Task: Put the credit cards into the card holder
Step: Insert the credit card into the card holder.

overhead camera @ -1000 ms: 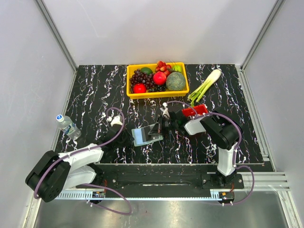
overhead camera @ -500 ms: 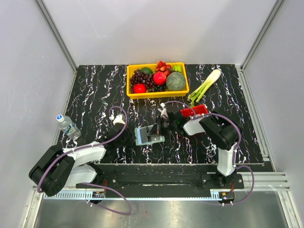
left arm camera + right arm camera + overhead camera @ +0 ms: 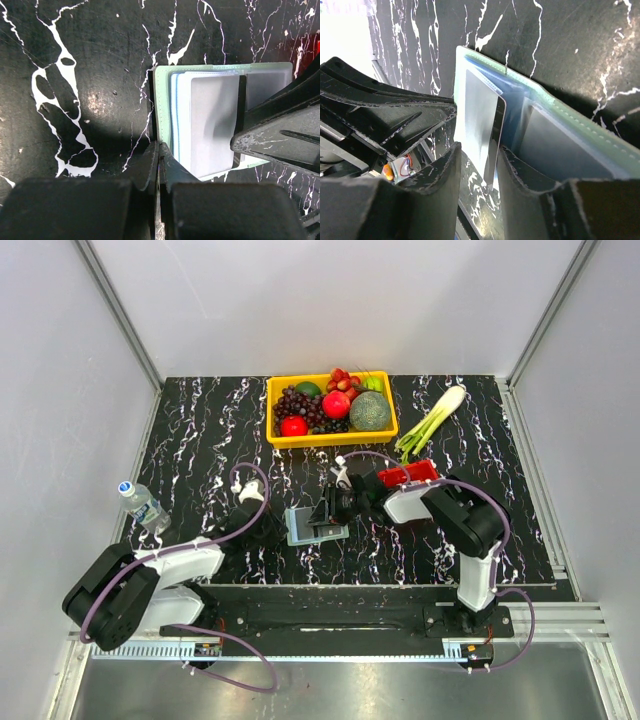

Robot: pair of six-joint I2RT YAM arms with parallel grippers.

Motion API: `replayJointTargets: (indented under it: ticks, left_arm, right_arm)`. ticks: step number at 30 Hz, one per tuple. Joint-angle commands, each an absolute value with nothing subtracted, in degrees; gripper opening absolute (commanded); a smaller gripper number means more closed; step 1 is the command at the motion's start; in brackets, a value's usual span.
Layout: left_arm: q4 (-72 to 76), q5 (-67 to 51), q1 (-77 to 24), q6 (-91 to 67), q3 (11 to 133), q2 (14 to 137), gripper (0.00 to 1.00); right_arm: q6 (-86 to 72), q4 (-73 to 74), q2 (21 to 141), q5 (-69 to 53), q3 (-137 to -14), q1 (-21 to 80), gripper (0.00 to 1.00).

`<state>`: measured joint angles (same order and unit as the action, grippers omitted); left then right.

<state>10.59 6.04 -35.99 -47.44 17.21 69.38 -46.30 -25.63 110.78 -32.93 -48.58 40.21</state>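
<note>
The card holder lies open at the middle of the table, between the two arms, with a pale card standing partway in one of its pockets. The right gripper is released, its jaws parted on either side of the card's free end. The left gripper is clenched, tips pressed together at the card holder's left edge; whether they pinch the cover I cannot tell.

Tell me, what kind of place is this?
Probably a robot test booth, not a home: plain white walls, robot arms bolted at a black marbled table, and a tray of fruit.
</note>
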Motion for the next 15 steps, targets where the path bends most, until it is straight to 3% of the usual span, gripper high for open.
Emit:
replayJointTargets:
  ticks: [1,8,15]
  left_arm:
    - [11.34,4.48,-36.74,-48.25,15.73,69.52,0.00]
    - [11.69,4.22,-36.83,-48.34,15.56,69.35,0.00]
    - [13.01,3.25,-36.83,-48.34,15.82,69.96,0.00]
  right_arm:
    - [-42.81,-18.64,106.01,-25.85,-47.99,40.96,0.41]
    - [-40.34,-12.75,104.06,-23.73,-50.01,40.61,0.45]
    - [-41.57,-15.37,106.26,-27.94,-50.62,40.61,0.39]
